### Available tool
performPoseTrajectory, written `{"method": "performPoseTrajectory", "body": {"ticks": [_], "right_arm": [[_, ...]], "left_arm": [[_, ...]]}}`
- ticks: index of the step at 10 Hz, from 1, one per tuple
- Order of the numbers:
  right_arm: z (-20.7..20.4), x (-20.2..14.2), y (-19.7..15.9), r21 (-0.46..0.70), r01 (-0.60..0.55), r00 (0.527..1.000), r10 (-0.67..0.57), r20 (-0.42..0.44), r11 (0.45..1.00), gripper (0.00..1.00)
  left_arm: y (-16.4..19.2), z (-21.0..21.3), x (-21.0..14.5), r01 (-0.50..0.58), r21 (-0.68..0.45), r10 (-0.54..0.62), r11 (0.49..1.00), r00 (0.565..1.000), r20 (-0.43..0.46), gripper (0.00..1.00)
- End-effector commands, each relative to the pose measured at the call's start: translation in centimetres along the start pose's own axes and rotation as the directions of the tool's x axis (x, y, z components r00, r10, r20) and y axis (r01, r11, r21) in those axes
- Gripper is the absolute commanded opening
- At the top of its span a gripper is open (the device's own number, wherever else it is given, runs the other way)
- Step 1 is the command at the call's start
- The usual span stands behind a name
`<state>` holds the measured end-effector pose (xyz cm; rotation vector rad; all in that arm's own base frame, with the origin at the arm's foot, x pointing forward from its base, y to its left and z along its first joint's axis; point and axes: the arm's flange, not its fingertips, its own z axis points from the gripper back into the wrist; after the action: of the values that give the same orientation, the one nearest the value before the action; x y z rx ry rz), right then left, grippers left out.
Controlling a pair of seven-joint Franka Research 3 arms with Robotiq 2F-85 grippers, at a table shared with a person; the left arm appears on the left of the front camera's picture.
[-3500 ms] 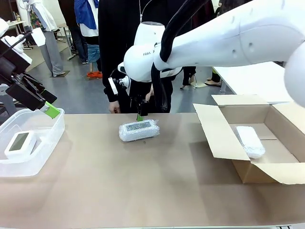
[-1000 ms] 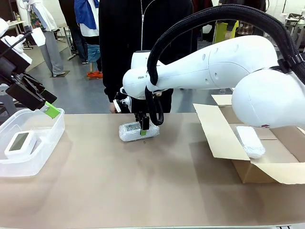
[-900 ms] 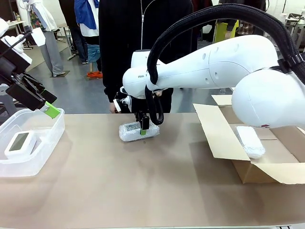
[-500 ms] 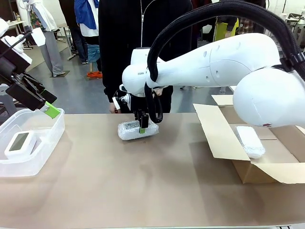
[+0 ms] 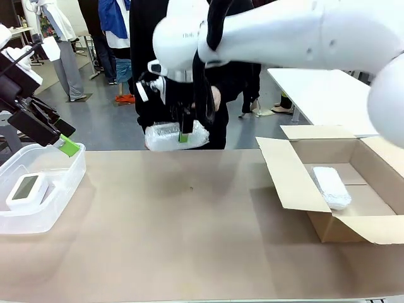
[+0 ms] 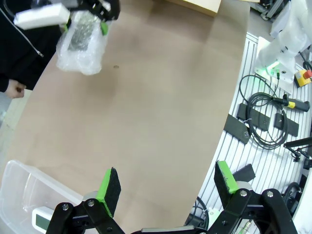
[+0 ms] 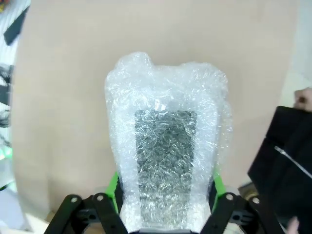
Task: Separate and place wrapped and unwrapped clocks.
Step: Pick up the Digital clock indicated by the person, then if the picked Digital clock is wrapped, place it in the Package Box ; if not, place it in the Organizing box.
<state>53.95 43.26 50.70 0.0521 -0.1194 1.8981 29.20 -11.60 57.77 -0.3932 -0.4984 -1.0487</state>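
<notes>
Robot lab — cabled rig (image 6: 265,124), onlookers (image 5: 117,38) behind.

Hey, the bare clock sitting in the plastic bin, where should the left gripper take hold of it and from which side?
Judging by its pose, from above. The bare clock lies flat, face up, in the bin, whose walls block a sideways approach. Grip across its two long edges, near the middle, with the open left gripper.

— What's the surface?
— A brown table (image 5: 189,233), matte and plain across its middle.
— And what sits directly on it?
— At the left edge, a clear plastic bin (image 5: 60,189). On the right, an open cardboard box (image 5: 328,189) with its flaps spread.
— Close together?
— No, well apart, at opposite sides of the table.
</notes>
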Motion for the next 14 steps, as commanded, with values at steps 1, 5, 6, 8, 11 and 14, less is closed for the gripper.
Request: {"method": "performPoseTrajectory", "body": {"ticks": [1,5,6,8,11,14], "right_arm": [[2.3,0.8,3.1,0.023,0.020,0.999,-0.021,0.034,1.000,0.44],[5.4,1.8,3.8,-0.015,0.055,0.998,-0.055,-0.003,0.998,0.44],[6.3,2.2,4.5,-0.025,-0.001,1.000,0.002,0.017,1.000,0.44],[6.3,2.2,4.5,-0.025,-0.001,1.000,0.002,0.017,1.000,0.44],[6.3,2.2,4.5,-0.025,-0.001,1.000,0.002,0.017,1.000,0.44],[6.3,2.2,4.5,-0.025,-0.001,1.000,0.002,0.017,1.000,0.44]], "left_arm": [[0.0,0.0,0.1,-0.006,0.011,0.006,1.000,1.000,-0.007,1.00],[0.0,0.0,0.1,-0.006,0.011,0.006,1.000,1.000,-0.007,1.00],[0.0,0.0,0.1,-0.006,0.011,0.006,1.000,1.000,-0.007,1.00],[0.0,0.0,0.1,-0.006,0.011,0.006,1.000,1.000,-0.007,1.00],[0.0,0.0,0.1,-0.006,0.011,0.006,1.000,1.000,-0.007,1.00],[0.0,0.0,0.1,-0.006,0.011,0.006,1.000,1.000,-0.007,1.00]]}}
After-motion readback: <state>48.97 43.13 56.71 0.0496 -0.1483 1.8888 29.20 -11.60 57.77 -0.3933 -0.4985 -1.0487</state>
